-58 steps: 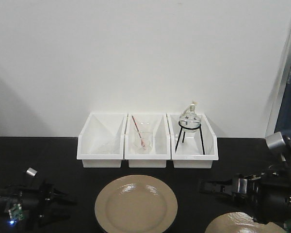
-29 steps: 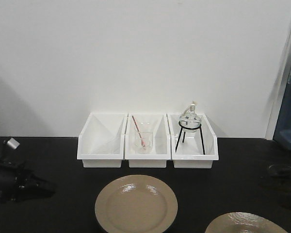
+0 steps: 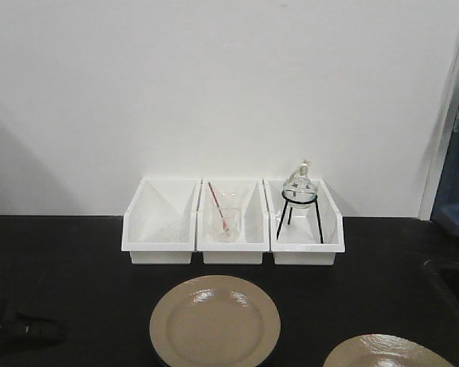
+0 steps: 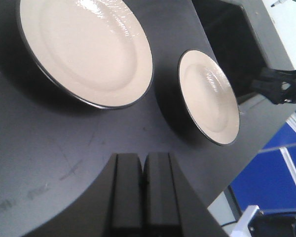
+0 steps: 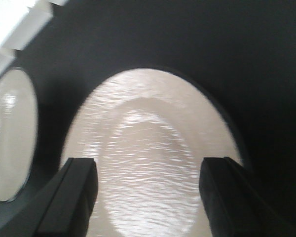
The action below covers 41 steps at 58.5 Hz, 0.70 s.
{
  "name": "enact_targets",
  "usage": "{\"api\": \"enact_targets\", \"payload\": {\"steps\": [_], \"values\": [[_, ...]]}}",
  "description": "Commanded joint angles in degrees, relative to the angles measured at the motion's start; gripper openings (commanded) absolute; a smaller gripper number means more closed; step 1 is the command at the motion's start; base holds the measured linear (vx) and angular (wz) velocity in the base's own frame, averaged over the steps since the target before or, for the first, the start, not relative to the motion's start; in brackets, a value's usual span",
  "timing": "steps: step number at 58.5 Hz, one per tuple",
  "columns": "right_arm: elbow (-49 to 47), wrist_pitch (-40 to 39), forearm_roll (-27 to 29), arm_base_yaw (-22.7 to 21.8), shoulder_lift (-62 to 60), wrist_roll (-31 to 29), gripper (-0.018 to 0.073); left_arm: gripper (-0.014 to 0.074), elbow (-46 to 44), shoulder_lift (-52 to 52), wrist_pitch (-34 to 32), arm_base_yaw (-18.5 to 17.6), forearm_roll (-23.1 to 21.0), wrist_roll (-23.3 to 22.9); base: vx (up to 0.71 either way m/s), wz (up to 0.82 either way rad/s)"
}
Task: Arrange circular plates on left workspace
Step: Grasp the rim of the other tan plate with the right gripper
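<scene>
Three white bins (image 3: 233,222) stand in a row at the back of the black desk (image 3: 76,260). The centre one holds a glass beaker (image 3: 226,222) with a red rod, the right one a round flask (image 3: 299,187) on a black stand. A sink (image 3: 453,279) lies far right.

The middle plate (image 3: 214,321) lies flat before the bins, and the right plate (image 3: 386,353) is beside it but apart. Both are round, glossy beige and dark-rimmed.

The left end effector (image 4: 143,192) has its fingers pressed together and holds nothing. The right end effector (image 5: 150,192) hangs over the right plate, fingers wide apart.

centre plate (image 3: 214,321) — glossy beige, dark-rimmed, flat on black desk (image 3: 69,260) | right plate (image 3: 386,353) — alike, flat, near, not touching
</scene>
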Motion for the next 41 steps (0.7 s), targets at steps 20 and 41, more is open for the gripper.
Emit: {"api": "enact_targets", "payload": {"steps": [20,41], "values": [[-1.9,-1.4,1.8,-0.2,7.6,-4.3,0.0491,-0.0005,6.7,-14.5,-1.9,-0.1,-4.6,-0.4,0.0,0.0],[-1.9,1.0,5.5,-0.1,12.4,-8.2,0.0435,-0.0005,6.7,-16.5,-0.5,-0.1,-5.0,-0.4,0.0,0.0]]}}
